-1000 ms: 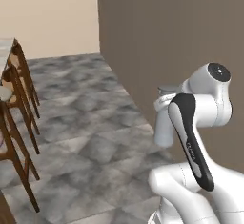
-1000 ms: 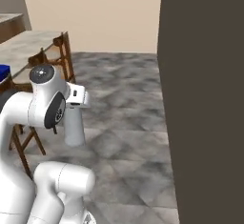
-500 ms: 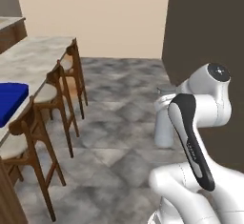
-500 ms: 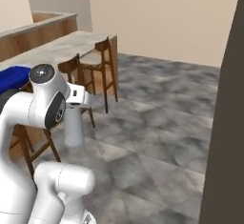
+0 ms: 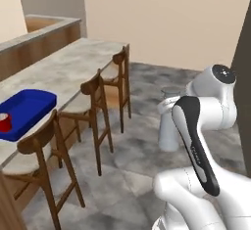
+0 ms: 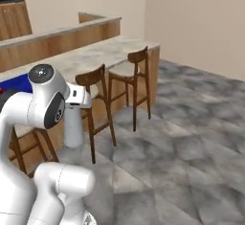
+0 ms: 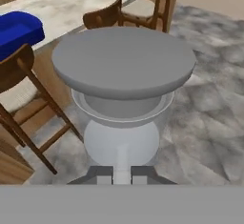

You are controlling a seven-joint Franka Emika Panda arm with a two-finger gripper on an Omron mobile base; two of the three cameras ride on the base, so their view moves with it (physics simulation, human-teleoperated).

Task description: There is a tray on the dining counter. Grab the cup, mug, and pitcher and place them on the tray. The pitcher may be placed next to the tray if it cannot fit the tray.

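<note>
We see pitcher (image 5: 168,131): grey, upright, off the floor | tray (image 5: 29,107): blue, on dining counter (image 5: 73,67) | mug (image 5: 4,122): red, on tray

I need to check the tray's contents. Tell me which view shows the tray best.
The left base view: the tray lies nearly whole on the dining counter, with the mug on its near end. The hand view catches one blue corner behind the pitcher. The right base view shows a blue sliver past the arm.

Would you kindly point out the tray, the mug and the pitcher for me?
tray (image 5: 30,102): left base view, on its bare blue floor.
mug (image 5: 5,122): left base view, on its red side.
pitcher (image 7: 124,58): hand view, on its flat grey top.
</note>
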